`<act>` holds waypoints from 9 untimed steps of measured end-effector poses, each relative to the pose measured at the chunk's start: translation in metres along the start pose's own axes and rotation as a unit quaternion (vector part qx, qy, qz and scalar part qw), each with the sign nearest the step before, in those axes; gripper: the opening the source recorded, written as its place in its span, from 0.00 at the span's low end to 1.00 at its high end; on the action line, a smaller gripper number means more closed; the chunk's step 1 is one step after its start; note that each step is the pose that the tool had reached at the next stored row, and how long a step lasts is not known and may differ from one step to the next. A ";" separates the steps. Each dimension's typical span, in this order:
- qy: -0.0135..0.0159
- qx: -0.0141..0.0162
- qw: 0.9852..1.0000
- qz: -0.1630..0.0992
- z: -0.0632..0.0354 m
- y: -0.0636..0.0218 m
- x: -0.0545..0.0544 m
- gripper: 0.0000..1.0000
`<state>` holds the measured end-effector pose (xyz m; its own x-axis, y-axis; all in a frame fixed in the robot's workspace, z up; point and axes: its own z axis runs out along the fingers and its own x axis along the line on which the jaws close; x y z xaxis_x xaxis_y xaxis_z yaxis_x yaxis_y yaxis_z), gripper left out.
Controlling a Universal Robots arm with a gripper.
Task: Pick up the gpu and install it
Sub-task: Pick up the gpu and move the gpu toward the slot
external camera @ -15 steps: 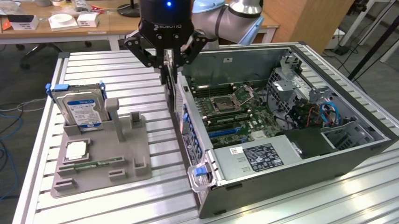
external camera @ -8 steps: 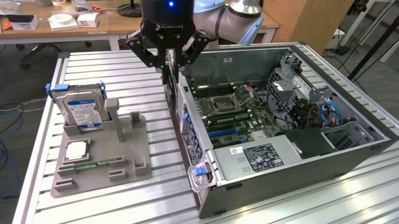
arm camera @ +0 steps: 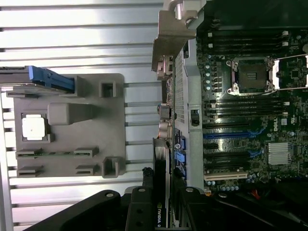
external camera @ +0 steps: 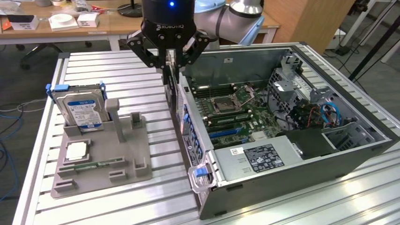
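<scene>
The gpu (external camera: 169,89) hangs edge-on as a thin dark card, and my gripper (external camera: 170,65) is shut on its upper edge. It hovers just outside the rear wall of the open computer case (external camera: 350,154), above the metal table. In the wrist view the gpu (arm camera: 160,159) runs between my fingers (arm camera: 148,180), dark with a logo near the grip. Its silvery end bracket (arm camera: 169,36) sits at the far end, next to the case's rear panel. The motherboard (external camera: 231,110) with its empty slots lies inside the case.
A grey parts holder (external camera: 128,168) lies on the slatted table at the exterior view's left. It carries an upright silver hard drive (external camera: 80,107) with a blue label, a processor chip (external camera: 76,151) and a green memory stick (external camera: 93,165). A desk with boxes stands behind.
</scene>
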<state>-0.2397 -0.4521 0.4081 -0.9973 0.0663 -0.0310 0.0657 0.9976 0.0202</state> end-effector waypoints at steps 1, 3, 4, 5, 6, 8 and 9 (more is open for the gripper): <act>0.000 0.000 1.000 0.000 0.0000 0.0000 0.000 0.26; 0.000 0.000 1.000 0.000 0.0000 0.0001 -0.001 0.26; 0.000 0.000 1.000 0.000 0.0000 0.0001 -0.001 0.26; 0.000 0.000 1.000 0.000 0.0000 0.0001 -0.002 0.26; 0.000 0.000 1.000 0.000 0.0001 0.0001 -0.002 0.26; 0.000 0.000 1.000 0.000 0.0001 0.0002 -0.003 0.26; 0.000 0.000 1.000 0.000 0.0001 0.0002 -0.003 0.26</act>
<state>-0.2365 -0.4521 0.4081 -0.9973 0.0662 -0.0309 0.0656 0.9976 0.0202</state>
